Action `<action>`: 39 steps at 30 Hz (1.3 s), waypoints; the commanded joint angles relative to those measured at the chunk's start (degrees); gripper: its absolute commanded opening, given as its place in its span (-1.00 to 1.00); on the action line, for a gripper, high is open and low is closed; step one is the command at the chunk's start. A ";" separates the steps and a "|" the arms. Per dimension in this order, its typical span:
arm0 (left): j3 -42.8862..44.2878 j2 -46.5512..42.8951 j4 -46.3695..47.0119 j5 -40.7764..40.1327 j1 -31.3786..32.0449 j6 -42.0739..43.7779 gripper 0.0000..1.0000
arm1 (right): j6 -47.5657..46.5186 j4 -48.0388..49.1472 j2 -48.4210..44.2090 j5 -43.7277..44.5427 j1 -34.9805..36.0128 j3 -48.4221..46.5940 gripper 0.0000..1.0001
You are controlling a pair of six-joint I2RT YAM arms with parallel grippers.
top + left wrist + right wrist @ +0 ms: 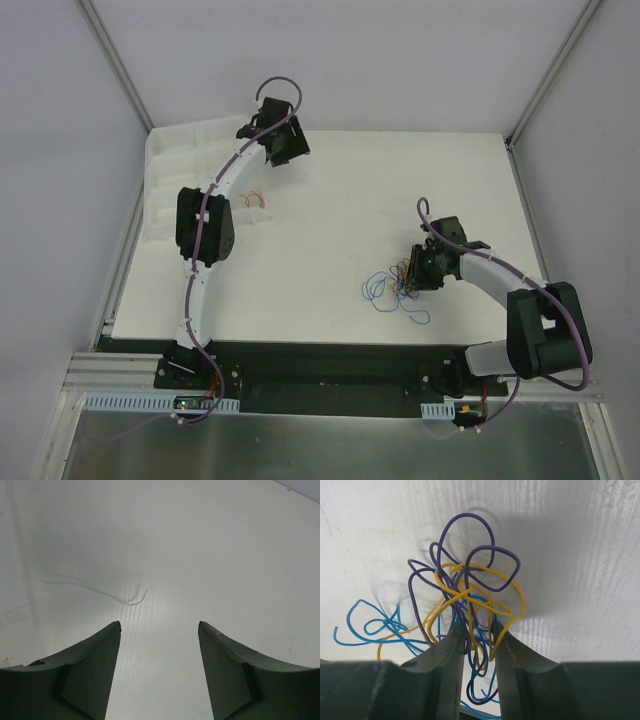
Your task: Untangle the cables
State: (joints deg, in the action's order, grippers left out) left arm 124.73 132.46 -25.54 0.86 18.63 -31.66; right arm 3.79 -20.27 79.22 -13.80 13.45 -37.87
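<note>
Pale grey enclosure walls [350, 60] are closing in a white tabletop [400, 190] on three sides, with aluminium frame posts [118, 62] standing at the far corners. In the top view, the cables [388, 286] are lying as a small tangle at about 4 o'clock from the tabletop's middle. The right end effector [479, 630] is pinching them, its jaws nearly together on purple, yellow and blue strands that are looping out ahead of the fingertips. A separate red-orange wire [257, 199] is lying well apart at about 9 o'clock, beside the left arm [205, 225]. The left end effector [159, 626] is hovering at 11 o'clock with its jaws wide apart and nothing between them.

Judged step: one strand appears already freed, and the tangle is being held for the next extraction. The next move is probably calling for the left end effector to cross toward 4 o'clock and take a single outlying loop, likely blue, while the right one is anchoring the rest. A slow pull seems advisable, since the strands are crossing tightly.
</note>
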 commanded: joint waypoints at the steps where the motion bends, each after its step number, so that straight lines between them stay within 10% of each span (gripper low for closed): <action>1: -4.04 0.16 0.23 -1.66 -2.02 -19.61 0.25 | -1.24 -2.31 1.64 2.11 1.14 -0.19 -0.36; 8: -4.23 5.43 1.28 2.39 -2.02 -46.97 0.16 | -1.51 -2.40 2.43 1.76 2.02 -0.63 -0.36; 25: -9.33 6.58 -5.66 -3.41 -0.44 -77.68 0.08 | -1.51 -2.49 2.26 1.85 2.10 -0.63 -0.38; 31: 9.47 9.66 -5.84 -9.65 -0.35 -51.26 0.11 | -1.51 -2.49 2.34 1.85 2.02 -0.63 -0.38; 39: 3.87 3.33 0.65 -5.20 0.09 -8.64 0.13 | -1.59 -2.40 2.43 1.76 2.10 -0.72 -0.38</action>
State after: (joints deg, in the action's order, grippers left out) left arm 131.20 141.12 -27.97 -7.57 18.04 -66.48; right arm 3.53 -20.34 80.23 -13.76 15.00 -38.68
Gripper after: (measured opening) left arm 0.565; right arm 0.312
